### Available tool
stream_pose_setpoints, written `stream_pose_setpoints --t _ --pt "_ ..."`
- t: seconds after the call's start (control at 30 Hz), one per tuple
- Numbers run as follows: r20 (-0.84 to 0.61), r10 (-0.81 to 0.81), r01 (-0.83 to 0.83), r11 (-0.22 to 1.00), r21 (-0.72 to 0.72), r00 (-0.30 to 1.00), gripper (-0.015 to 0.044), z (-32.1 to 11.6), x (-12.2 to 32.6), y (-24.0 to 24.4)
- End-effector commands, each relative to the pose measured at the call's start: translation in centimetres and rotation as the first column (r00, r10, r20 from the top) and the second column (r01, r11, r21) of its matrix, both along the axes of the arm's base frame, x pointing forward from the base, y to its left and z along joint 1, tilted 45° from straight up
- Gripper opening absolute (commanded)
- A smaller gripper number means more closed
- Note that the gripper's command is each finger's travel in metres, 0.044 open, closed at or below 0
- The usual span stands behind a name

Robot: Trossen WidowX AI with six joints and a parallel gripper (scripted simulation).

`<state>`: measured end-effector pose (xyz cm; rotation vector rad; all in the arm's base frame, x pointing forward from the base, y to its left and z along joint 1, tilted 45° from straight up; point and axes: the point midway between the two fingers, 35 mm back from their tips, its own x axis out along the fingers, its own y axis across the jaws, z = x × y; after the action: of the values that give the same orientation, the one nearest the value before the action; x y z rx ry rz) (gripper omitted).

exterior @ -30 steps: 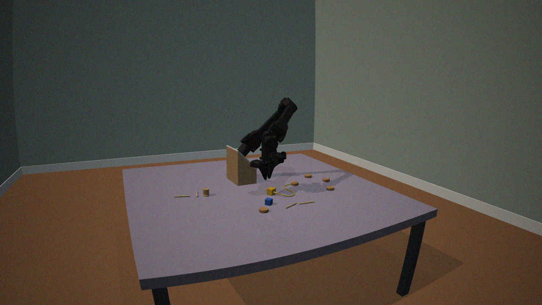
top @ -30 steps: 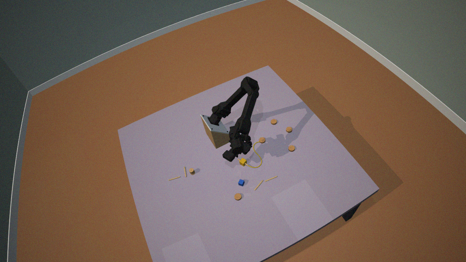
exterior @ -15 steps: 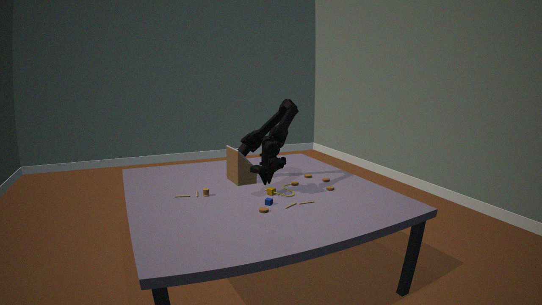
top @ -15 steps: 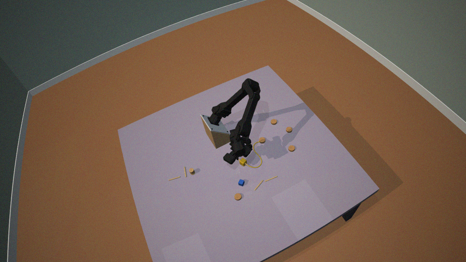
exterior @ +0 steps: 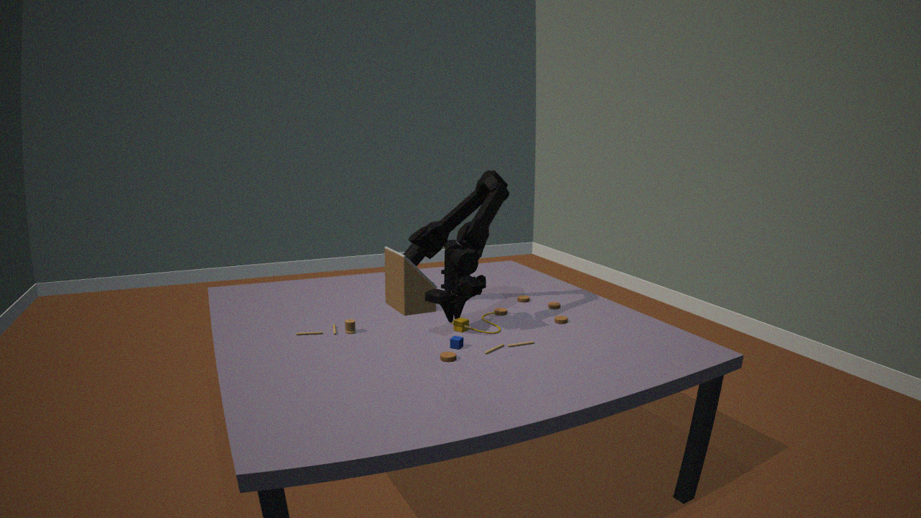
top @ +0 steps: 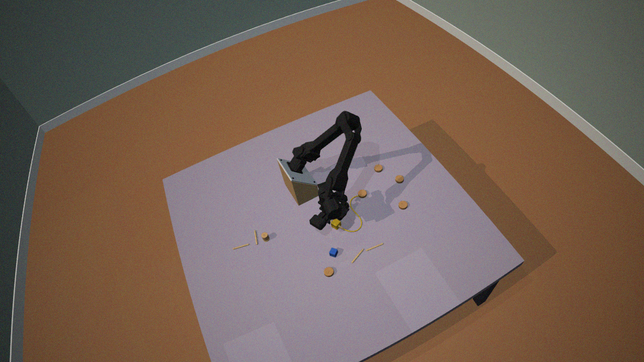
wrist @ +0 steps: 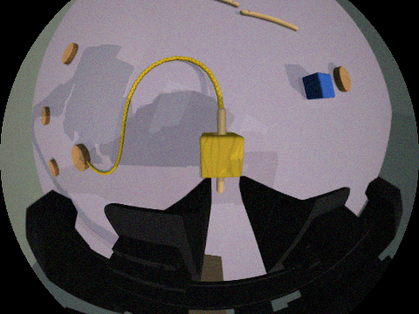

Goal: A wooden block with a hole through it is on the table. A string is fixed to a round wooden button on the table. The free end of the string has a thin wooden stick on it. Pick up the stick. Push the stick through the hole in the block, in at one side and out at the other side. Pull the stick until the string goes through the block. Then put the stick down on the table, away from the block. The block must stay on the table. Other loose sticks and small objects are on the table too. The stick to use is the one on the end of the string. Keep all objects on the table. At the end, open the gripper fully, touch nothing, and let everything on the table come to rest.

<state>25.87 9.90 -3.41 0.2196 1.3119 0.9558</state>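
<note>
The yellow block (top: 335, 223) (exterior: 460, 325) (wrist: 222, 155) stands on the table. The thin stick (wrist: 222, 121) runs through its hole; the string end sticks out at one side and a short tip at the other. The yellow string (top: 355, 231) (wrist: 179, 58) curves from the stick to the round button (top: 361, 193) (exterior: 500, 311) (wrist: 80, 157) and lies outside the block. My gripper (exterior: 454, 320) (wrist: 225, 181) is open and empty, pointing down. Its narrowly parted fingertips are low by the block's tip side, with the short tip showing between them in the wrist view. The arm hides the fingertips in the top view.
A blue cube (top: 333, 252) (exterior: 456, 342) (wrist: 319, 85) and a loose button (top: 328, 271) lie in front. Two loose sticks (top: 357, 255) (top: 374, 247) lie right of the cube. A small wooden cylinder (top: 265, 236) and two more sticks are left. Three buttons lie right. The arm's wooden base (top: 306, 192) stands behind.
</note>
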Motion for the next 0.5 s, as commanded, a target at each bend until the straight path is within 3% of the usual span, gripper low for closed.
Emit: stream_pose_setpoints --t 0.0,0.47 --pt "-0.016 -0.001 0.001 1.000 0.007 1.000 0.0121 -0.69 -0.48 0.68" --pt "-0.016 0.000 0.000 1.000 0.009 1.000 0.0121 -1.04 -0.60 1.10"
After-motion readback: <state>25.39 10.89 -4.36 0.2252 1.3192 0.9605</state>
